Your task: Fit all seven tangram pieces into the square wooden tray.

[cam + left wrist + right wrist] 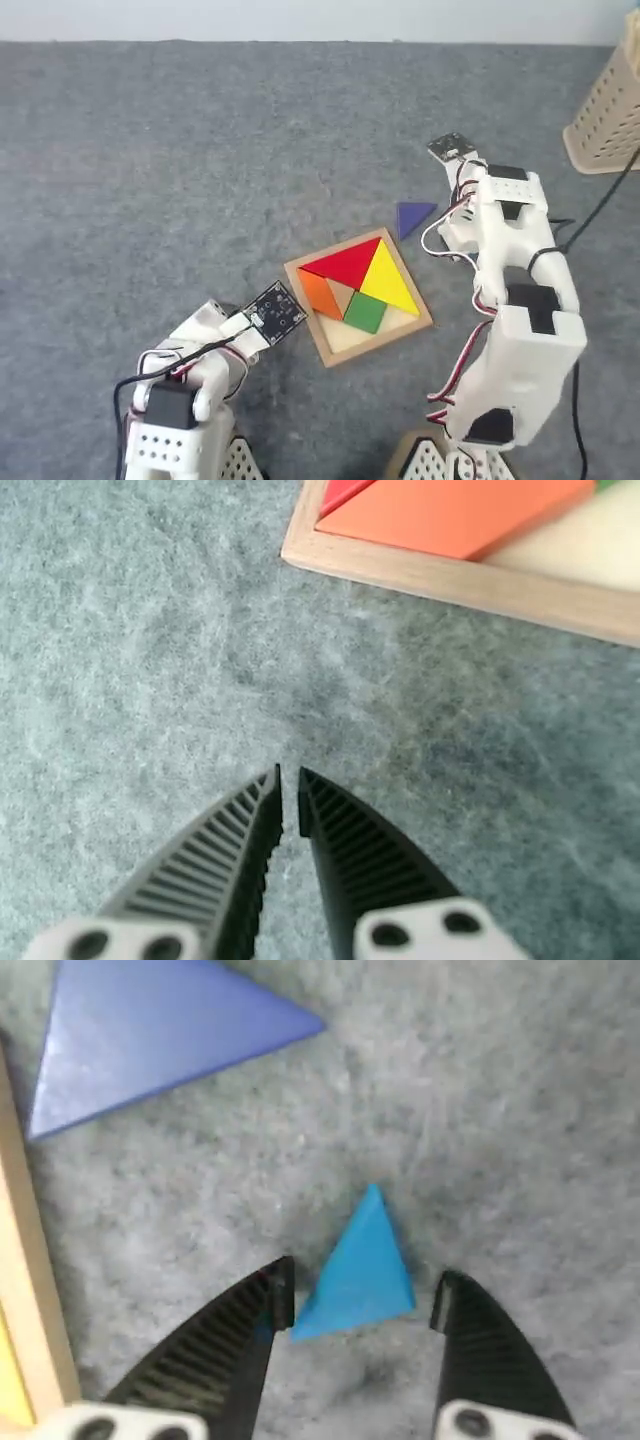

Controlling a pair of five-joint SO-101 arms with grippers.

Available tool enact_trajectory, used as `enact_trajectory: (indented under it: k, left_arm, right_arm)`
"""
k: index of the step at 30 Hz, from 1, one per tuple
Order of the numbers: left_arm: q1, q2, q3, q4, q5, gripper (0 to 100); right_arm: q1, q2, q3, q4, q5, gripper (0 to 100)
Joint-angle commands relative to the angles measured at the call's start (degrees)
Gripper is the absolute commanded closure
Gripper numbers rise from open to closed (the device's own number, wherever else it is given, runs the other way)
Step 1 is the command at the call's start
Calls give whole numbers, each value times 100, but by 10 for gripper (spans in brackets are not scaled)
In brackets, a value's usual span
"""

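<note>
The square wooden tray (pixel 420 318) lies mid-table and holds red (pixel 345 264), yellow (pixel 387 280), orange (pixel 318 293) and green (pixel 366 313) pieces; its corner (pixel 300 550) and the orange piece (pixel 450 515) show in the left wrist view. A dark blue triangle (pixel 413 216) (pixel 150 1035) rests on the carpet beyond the tray's far right corner. My right gripper (pixel 362 1290) is open over a small light blue triangle (pixel 360 1270), one finger on each side of it. My left gripper (pixel 290 780) is shut, with nothing in it, just off the tray's left corner.
Grey carpet covers the table. A beige perforated holder (pixel 610 110) stands at the far right edge. The tray's wooden edge (pixel 30 1290) lies close beside the right gripper. Cables hang along the right arm (pixel 515 300).
</note>
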Motion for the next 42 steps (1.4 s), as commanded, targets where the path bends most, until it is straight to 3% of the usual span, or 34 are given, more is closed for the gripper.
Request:
enact_trajectory:
  k: [1, 13, 17, 22, 31, 38, 42]
  left_arm:
    - [-18, -97, -57, 26, -62, 973]
    - [-18, -97, -57, 26, -62, 973]
    - [-18, -97, -57, 26, -62, 973]
    - [-18, -97, -57, 26, -62, 973]
    - [-18, -97, -57, 26, -62, 973]
    - [-18, -97, -57, 26, -62, 973]
    - [-18, -97, -57, 26, -62, 973]
  right_arm:
    - [-40, -48, -299, -119, 53, 868]
    - [-409, -1095, -273, 804, 44, 908]
    - [-910, -2141, 237, 1209, 53, 908]
    - [-1710, -3662, 1618, 866, 123, 905]
    - [-2668, -4514, 2699, 1305, 1934, 908]
    - [-2730, -4514, 3042, 1534, 3499, 908]
    - [-2730, -4514, 3068, 1508, 3754, 908]
